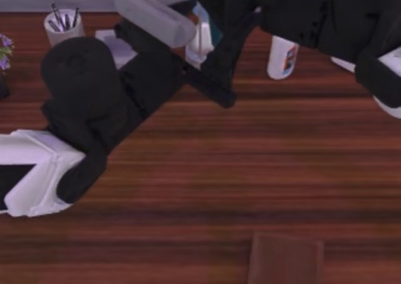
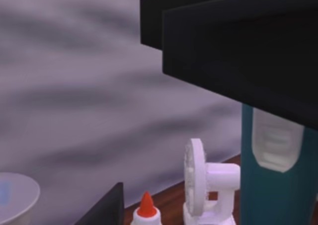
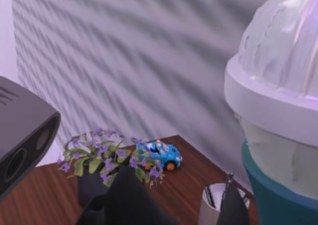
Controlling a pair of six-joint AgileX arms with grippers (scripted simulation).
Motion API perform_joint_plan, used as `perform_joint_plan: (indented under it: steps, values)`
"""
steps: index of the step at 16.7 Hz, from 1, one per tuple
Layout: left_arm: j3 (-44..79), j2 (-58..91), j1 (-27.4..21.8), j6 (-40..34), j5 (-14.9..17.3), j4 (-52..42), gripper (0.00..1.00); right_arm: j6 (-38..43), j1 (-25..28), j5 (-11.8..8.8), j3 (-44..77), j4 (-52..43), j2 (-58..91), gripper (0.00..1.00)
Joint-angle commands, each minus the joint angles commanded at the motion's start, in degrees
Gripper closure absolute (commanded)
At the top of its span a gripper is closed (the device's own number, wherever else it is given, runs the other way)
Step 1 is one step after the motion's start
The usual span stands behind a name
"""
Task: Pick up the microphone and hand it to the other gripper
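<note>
While near the far edge, microphone [image 2: 271, 185] beside both arms.

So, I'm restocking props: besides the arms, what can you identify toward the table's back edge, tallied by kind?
Mic: 1
Fan: 1
Glue bottle: 1
Pen cup: 1
Flower pot: 1
Toy car: 1
White round-topped container: 1
Total: 7

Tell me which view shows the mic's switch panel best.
Left wrist view: the white switch panel faces the camera on the mic's teal handle, just below a black gripper part. Right wrist view shows only the white head and the top of the handle. Top view: the mic is mostly hidden by the arms, with no panel visible.
</note>
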Motion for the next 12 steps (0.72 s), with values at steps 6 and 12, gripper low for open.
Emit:
perform_joint_plan:
  steps: [6,12]
  values:
    - [-6.81,-5.94,2.14,0.21,0.58,-0.26,0.0,0.43,-3.0,-2.77,-1.89,-0.04,-2.61,1.0]
    - [-15.38,-14.61,4.09,-0.05,2.16,-0.26,0.0,-0.17,-6.87,-7.07,-4.88,0.18,-5.73,1.0]
